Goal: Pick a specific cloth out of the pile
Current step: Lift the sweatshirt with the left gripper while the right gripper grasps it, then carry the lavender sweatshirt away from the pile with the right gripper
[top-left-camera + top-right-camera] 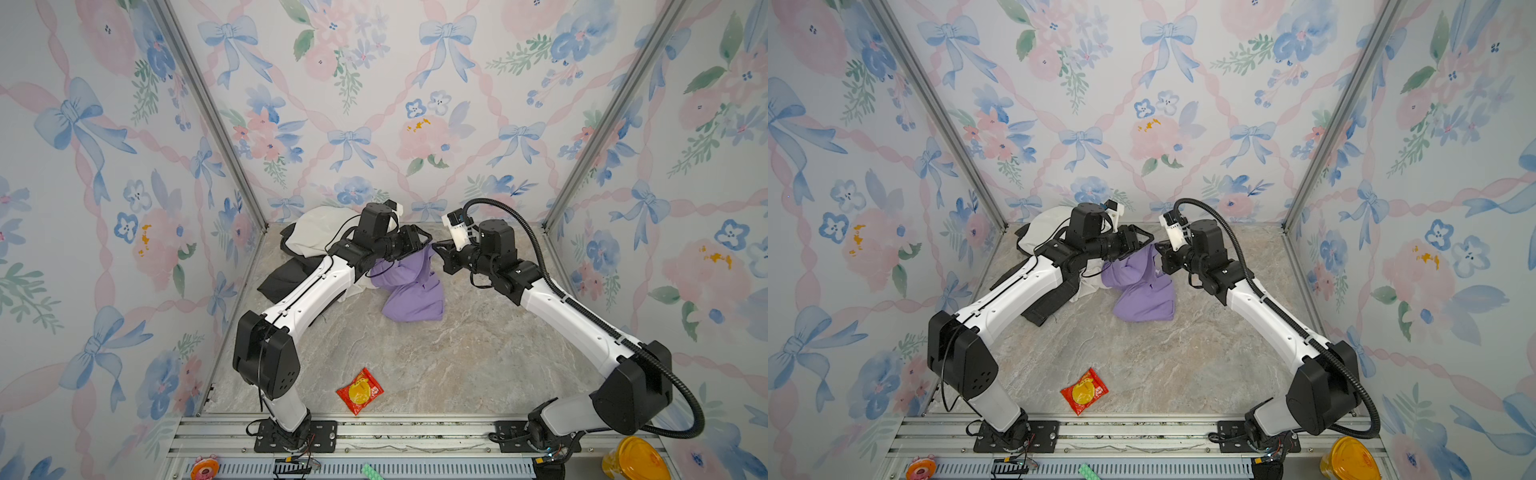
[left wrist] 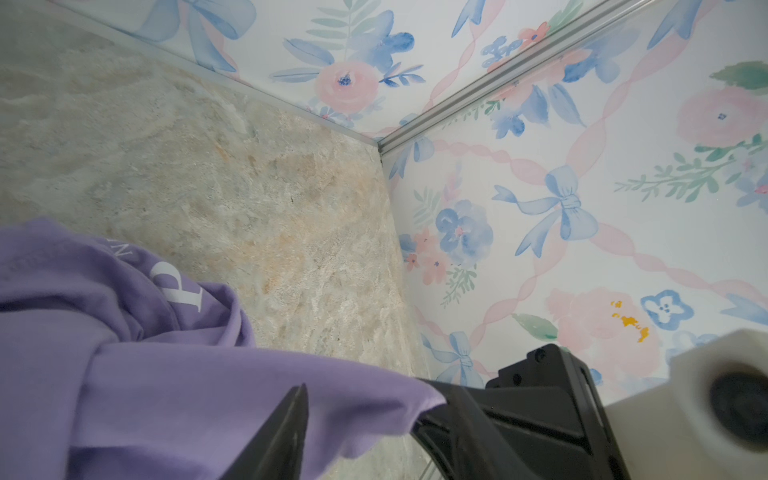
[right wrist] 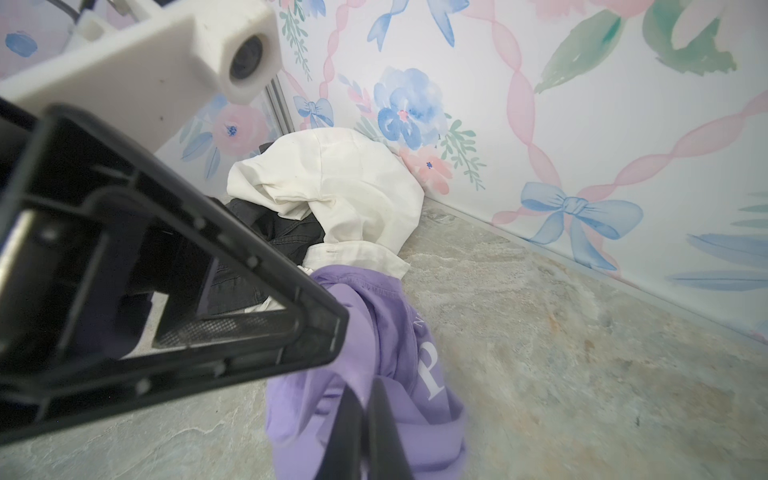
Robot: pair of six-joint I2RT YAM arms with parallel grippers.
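Observation:
The lavender cloth lies crumpled near the back of the floor, one corner lifted. My right gripper is shut on that corner; in the right wrist view its fingers pinch the purple cloth. My left gripper faces it from the left, open. In the left wrist view the cloth stretches between its open fingers to my right gripper. The pile sits behind the left arm: a cream-white garment and a black garment.
A red snack packet lies near the front edge of the marbled floor. Floral walls close in the back and both sides. A yellow container and a pink item sit outside the front rail.

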